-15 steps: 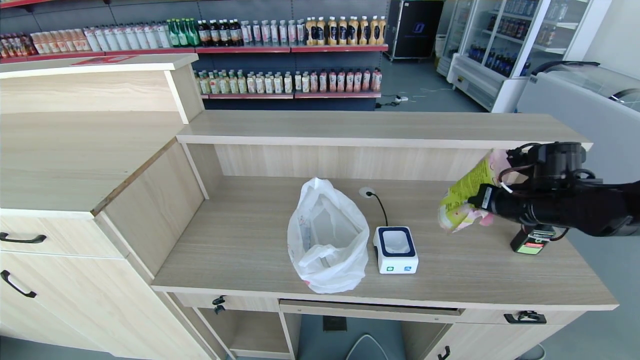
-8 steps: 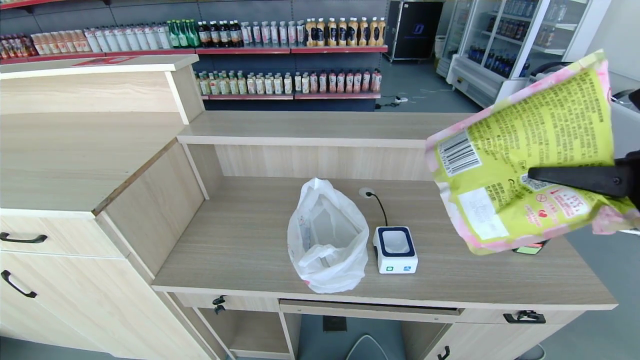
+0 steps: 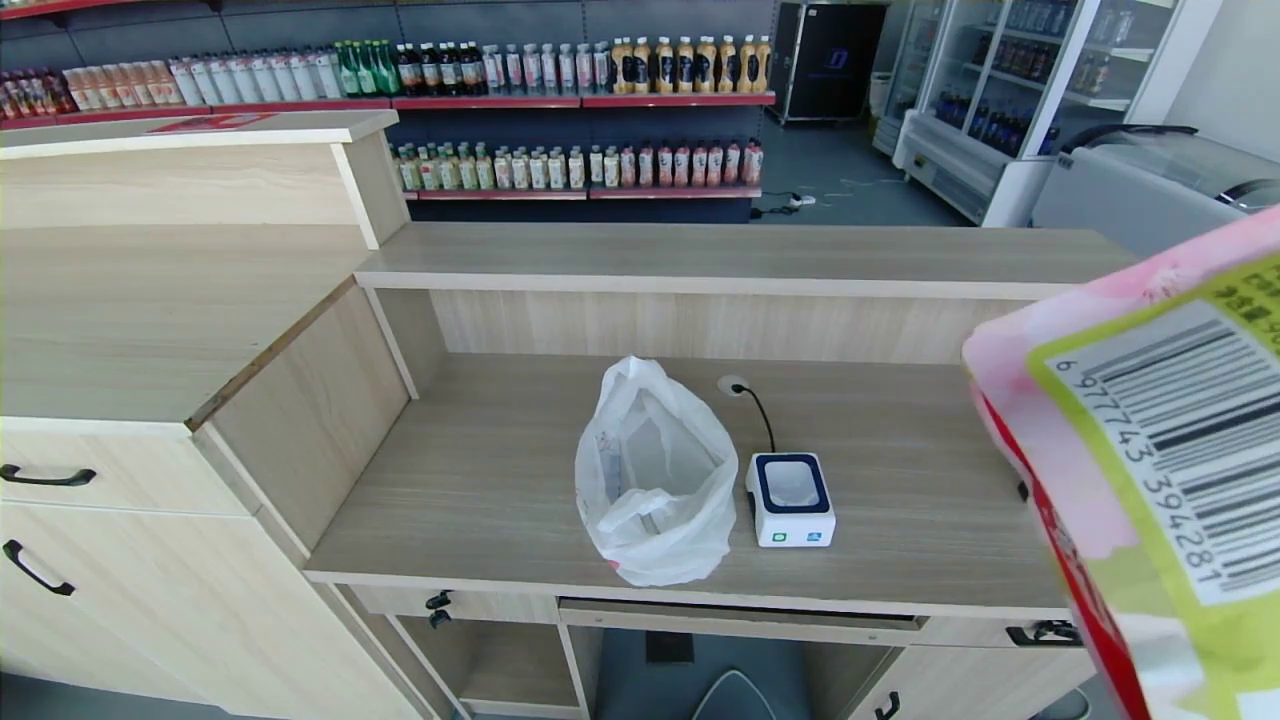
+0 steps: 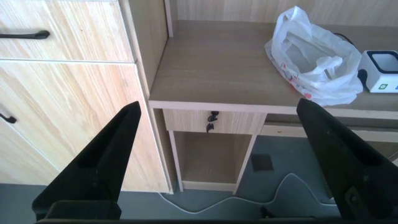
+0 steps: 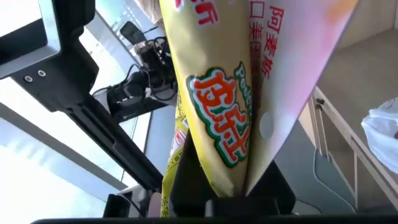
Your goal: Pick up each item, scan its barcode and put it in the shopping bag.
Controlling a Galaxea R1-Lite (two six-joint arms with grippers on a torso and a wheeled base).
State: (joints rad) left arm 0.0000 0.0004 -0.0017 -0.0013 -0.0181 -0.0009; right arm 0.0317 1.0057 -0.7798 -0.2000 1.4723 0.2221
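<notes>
A yellow-green and pink snack pouch (image 3: 1150, 470) hangs close in front of the head camera at the right, its barcode side turned to the camera. In the right wrist view my right gripper (image 5: 227, 190) is shut on the pouch (image 5: 230, 93), which stands up from between the fingers. A white shopping bag (image 3: 655, 480) stands open-mouthed in the middle of the wooden counter (image 3: 480, 470), and a white barcode scanner (image 3: 790, 498) sits just to its right. My left gripper (image 4: 217, 168) hangs open, low by the counter's front left, with the bag (image 4: 314, 59) and scanner (image 4: 380, 62) beyond it.
A raised ledge (image 3: 740, 255) runs along the counter's back, and a taller cabinet (image 3: 150, 330) with drawers stands to the left. The scanner's cable (image 3: 762, 415) runs to a hole in the counter. Shelves of bottles (image 3: 560, 110) and fridges (image 3: 1010, 110) stand far behind.
The right arm lifted the pouch from over the counter's right side up toward the head camera and turned it barcode side forward. Bag and scanner stayed put.
</notes>
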